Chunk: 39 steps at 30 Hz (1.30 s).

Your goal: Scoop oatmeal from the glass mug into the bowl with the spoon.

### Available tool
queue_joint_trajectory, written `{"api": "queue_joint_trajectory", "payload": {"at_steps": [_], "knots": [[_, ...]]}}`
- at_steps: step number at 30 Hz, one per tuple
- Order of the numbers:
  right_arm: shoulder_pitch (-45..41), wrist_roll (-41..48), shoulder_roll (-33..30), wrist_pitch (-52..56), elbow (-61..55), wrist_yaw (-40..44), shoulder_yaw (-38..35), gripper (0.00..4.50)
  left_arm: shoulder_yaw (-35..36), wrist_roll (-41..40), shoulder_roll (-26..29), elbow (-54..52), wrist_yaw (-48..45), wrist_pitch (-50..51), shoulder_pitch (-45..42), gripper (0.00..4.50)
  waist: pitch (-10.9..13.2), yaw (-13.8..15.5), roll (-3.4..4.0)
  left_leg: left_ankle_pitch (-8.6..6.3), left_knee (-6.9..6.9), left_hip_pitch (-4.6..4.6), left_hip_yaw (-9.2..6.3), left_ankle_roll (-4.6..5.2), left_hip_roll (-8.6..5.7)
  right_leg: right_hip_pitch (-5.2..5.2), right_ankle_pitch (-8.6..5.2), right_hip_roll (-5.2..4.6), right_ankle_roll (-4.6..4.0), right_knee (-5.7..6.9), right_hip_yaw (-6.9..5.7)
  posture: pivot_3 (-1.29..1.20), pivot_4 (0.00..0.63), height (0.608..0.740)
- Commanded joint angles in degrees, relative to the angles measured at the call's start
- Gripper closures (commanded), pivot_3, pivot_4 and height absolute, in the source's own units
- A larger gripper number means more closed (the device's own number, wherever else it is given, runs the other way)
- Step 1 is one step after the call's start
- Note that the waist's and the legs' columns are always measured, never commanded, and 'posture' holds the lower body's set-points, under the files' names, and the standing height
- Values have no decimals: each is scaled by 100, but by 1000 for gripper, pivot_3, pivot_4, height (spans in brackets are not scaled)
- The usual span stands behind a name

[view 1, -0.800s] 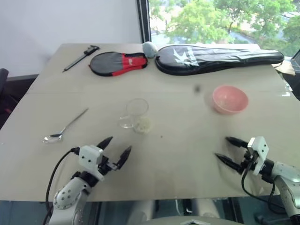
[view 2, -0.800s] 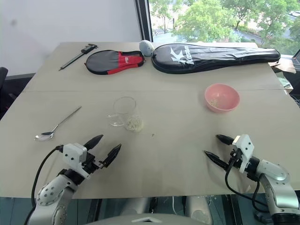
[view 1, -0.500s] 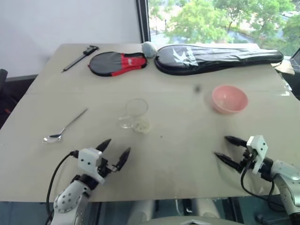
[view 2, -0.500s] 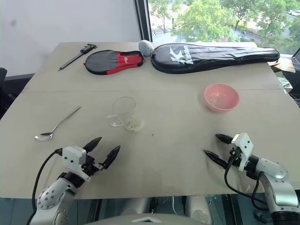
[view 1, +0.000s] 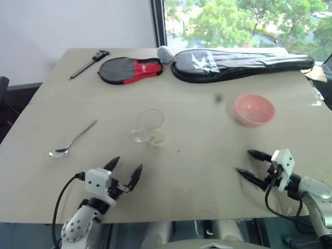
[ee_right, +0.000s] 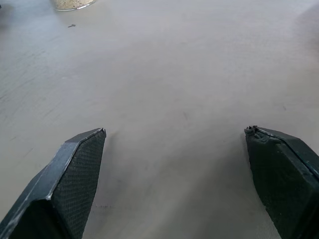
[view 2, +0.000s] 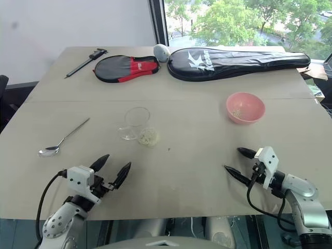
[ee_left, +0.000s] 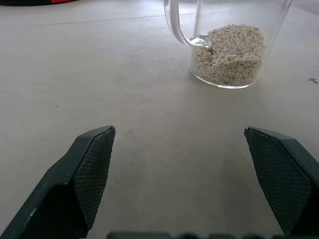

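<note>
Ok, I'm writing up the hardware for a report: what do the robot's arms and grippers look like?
Both arms are silver-grey with rounded joint housings. Each ends in a white boxy wrist block and a loose black cable looping alongside. The left gripper and right gripper each have two black, pointed, tapering fingers; up close their inner pads show fine cross-hatched texture. No markings visible.

Only readable mark: a big white "K" logo w/ smaller white lettering beside it, too small to make out, on the long black zipped racket cover point(view 2: 236, 61) at the far edge of the beige bench point(view 2: 197, 171). The shorter black-and-red paddle case point(view 2: 126, 68) shows a small pale mark on its red panel, illegible. No other text or nos.
</note>
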Motion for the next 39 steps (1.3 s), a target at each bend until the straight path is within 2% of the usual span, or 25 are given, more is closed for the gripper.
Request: {"api": "queue_joint_trajectory", "payload": {"at_steps": [1,11,15,17,19,24,28,33,39], "knots": [[-70,-14,-50,1,-16,30,43,0,-40,37,8,129,43,-75,40,62,0,1,2,0,0,0,0,0,0,0,0,0,0,0,0,0,150,740],[-272,74,-125,-146,-206,432,264,0,489,-417,160,89,372,518,23,62,2,-6,15,0,-3,0,0,0,1,-5,0,4,0,2,-1,0,150,740],[-455,393,-282,332,-1089,735,667,0,1210,-963,752,-10,251,1159,-27,62,8,-24,23,0,-4,-2,2,0,1,-10,0,4,0,3,-1,0,150,740],[-595,520,-259,572,-1350,666,776,0,1464,-1112,988,9,249,1338,-163,62,10,-37,22,1,-5,-32,-1,0,18,-49,11,29,-3,12,-3,0,150,740],[-830,711,-241,868,-1701,644,928,0,1836,-1194,1429,213,148,1506,-432,62,13,15,14,5,11,-81,-4,-6,8,-83,40,37,-15,9,-14,0,150,740],[-1260,995,-172,1455,-2288,384,1137,0,2229,-1176,2310,1176,-285,1621,-974,62,19,-1,7,7,6,-83,-14,-11,14,-90,44,37,-24,9,-22,0,150,740],[-1416,1139,-169,1763,-2524,189,1149,0,2245,-1124,2683,1728,-546,1626,-1454,62,20,-6,6,11,4,-85,2,-18,9,-94,45,45,-23,5,-15,0,150,740],[-1549,1122,-117,1936,-2671,-59,1172,0,1927,-824,3142,2739,-862,1689,-2162,62,25,0,-13,21,4,-92,2,-36,7,-99,46,40,-23,2,-17,0,150,740],[-1468,1131,-55,1981,-2671,-311,1069,0,1137,-384,3446,4333,-1452,1881,-2994,62,25,-13,-11,21,2,-89,9,-36,7,-104,47,44,-23,6,-10,0,150,740]]}}
